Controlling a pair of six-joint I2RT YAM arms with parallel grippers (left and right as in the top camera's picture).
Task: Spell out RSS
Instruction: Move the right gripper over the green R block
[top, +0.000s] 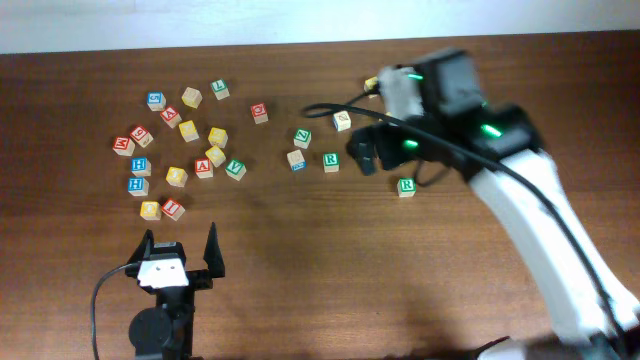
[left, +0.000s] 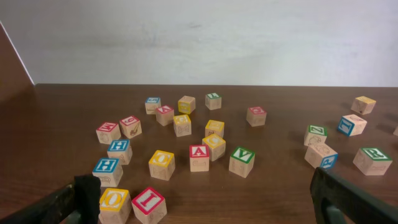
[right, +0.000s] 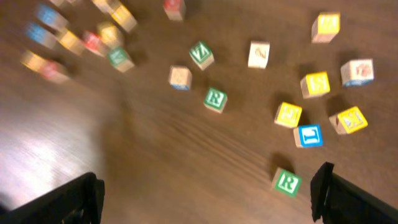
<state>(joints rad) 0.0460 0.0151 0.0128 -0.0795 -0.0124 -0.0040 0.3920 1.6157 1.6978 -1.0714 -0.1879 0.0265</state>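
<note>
1. Two hands are hanging released and empty: the left hand at the front edge, the right hand hovering over the right-side cubes.
2. Two green Rs are lying well apart on the surface: the near R and the far R. Only one is needed.
3. Four yellow cubes are sitting by the right hand, with about six more clustering at left. Their letters are blurring, so a wrong pick for S is looming.
4. Wide fingers are risking nudging the blue cube, which is crowding two yellow ones.
</note>
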